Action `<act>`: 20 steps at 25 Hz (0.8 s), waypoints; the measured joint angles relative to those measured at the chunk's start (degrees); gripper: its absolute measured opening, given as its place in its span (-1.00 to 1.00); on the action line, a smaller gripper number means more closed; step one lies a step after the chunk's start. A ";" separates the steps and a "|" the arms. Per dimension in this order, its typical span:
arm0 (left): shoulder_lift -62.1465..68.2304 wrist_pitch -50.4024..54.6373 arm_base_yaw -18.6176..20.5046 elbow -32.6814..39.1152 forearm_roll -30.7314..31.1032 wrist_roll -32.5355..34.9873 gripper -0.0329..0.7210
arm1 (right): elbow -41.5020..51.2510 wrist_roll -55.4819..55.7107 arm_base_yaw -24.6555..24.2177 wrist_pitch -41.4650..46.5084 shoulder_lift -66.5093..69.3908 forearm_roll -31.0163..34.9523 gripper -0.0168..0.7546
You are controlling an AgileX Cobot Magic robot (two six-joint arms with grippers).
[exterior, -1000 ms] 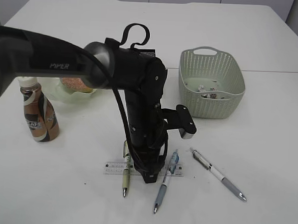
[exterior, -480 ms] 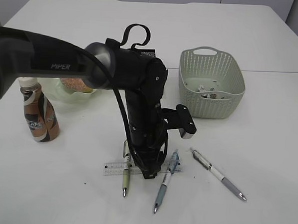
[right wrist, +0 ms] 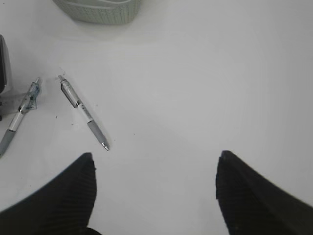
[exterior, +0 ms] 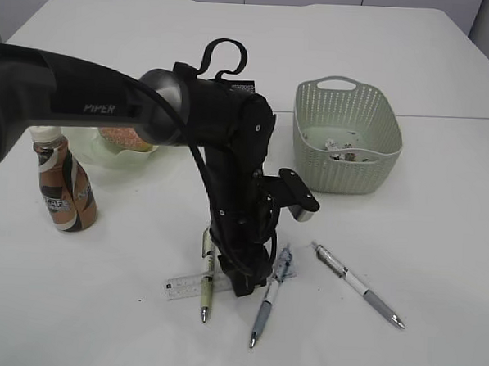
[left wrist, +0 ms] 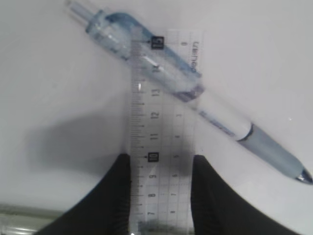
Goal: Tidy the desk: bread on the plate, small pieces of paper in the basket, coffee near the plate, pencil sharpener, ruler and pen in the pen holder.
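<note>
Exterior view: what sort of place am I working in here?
Most likely a staged desk-tidying setup in a plain indoor room: a bare white desk holding pens, a clear ruler, a coffee bottle and a green basket.

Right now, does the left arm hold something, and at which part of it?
The ruler, by its two long edges, with the jaws closed on either side partway along it. It lies over the blue pen. The right gripper holds nothing.

Three pens [exterior: 268, 303] (one green), one ruler [left wrist: 161, 147], basket [exterior: 347, 139], bottle [exterior: 62, 190].
</note>
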 joint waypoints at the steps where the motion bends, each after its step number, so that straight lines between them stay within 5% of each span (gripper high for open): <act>1: 0.00 0.55 0.00 0.00 0.22 -0.72 -0.27 | 0.00 0.00 0.00 0.00 0.00 0.00 0.50; 16: -4.24 2.32 0.00 -0.21 6.27 -7.55 -0.27 | 0.00 0.00 0.00 0.00 0.00 -0.04 0.50; 20: -5.69 1.88 0.00 -3.26 6.27 -14.73 -0.27 | 0.00 0.00 0.00 0.00 0.00 -0.13 0.50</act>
